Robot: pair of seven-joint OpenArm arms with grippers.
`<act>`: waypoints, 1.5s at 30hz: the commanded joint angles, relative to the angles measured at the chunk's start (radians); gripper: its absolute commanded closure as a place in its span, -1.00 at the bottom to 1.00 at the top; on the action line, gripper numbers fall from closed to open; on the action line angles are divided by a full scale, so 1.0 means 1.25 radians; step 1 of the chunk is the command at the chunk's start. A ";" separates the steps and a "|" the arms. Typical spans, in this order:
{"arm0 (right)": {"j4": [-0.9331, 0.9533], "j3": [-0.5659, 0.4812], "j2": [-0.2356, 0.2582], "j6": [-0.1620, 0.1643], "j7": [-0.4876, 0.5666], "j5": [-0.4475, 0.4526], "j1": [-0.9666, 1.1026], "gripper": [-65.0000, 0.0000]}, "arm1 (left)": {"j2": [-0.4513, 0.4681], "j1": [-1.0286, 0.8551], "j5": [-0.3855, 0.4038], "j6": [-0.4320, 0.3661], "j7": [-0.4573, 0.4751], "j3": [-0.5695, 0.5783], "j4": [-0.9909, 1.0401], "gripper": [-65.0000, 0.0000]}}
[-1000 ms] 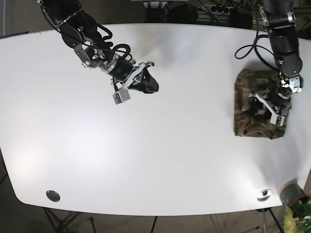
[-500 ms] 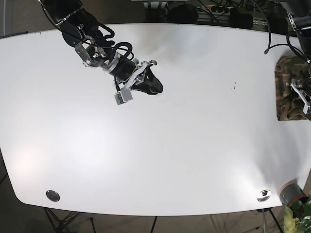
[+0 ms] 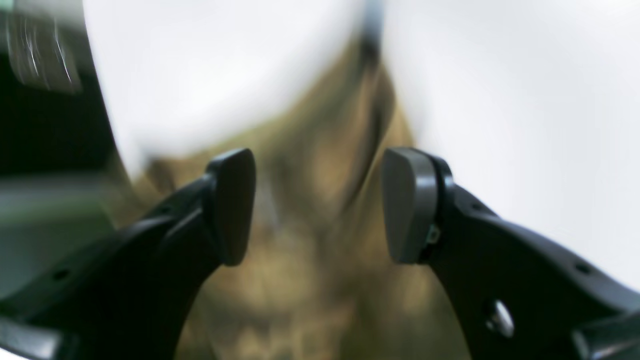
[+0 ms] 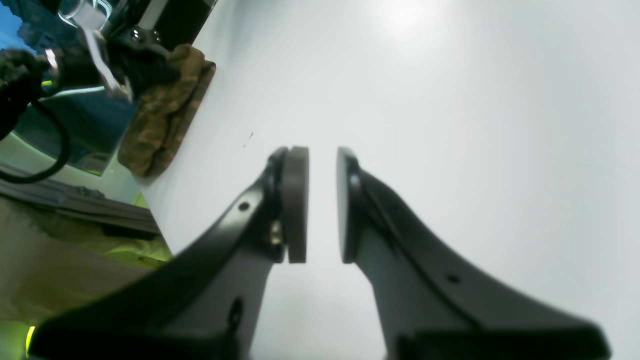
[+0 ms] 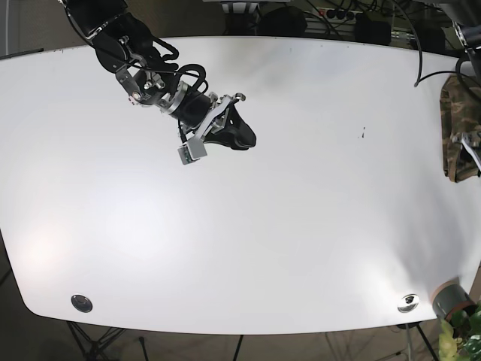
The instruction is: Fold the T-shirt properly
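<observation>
Left wrist: left gripper [image 3: 320,205] hanging spread wide over blurred olive-brown camouflage T-shirt [image 3: 310,235], pads gripping nothing.
Right wrist: right gripper [image 4: 322,205] nearly closed, narrow gap, empty, hovering over white table [image 4: 475,125].
Base: T-shirt [image 5: 461,128] lying folded into a compact rectangle at table's [image 5: 301,226] far right edge.

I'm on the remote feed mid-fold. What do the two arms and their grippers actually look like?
Both arms are black with exposed black cables looping along them. The right gripper has curved black fingers with flat grey pads and a small grey block on its wrist. The left gripper matches it: black fingers, rounded grey pads.
</observation>
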State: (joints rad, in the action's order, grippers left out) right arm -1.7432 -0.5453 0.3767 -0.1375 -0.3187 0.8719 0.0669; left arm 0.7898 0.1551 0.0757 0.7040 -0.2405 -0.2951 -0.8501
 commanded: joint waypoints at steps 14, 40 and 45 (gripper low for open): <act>-0.034 0.078 0.001 0.044 0.020 -0.214 0.028 0.73 | -0.176 -0.133 0.082 -0.023 -0.147 -0.135 -0.523 -0.14; -0.047 0.464 -0.071 -0.078 0.300 -0.384 0.405 0.73 | -0.663 -0.402 -0.024 -0.096 -0.054 -0.134 -0.860 -0.13; -0.028 0.498 -0.072 -0.094 0.360 -0.384 0.475 0.73 | -0.693 -0.457 -0.024 -0.126 0.057 -0.091 -0.824 -0.13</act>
State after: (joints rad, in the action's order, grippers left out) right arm -1.7779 0.0639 0.2798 -0.2447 0.0826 0.3885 0.6323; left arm -0.0711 -0.4057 0.0303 0.5724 -0.2211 -0.4236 -1.8851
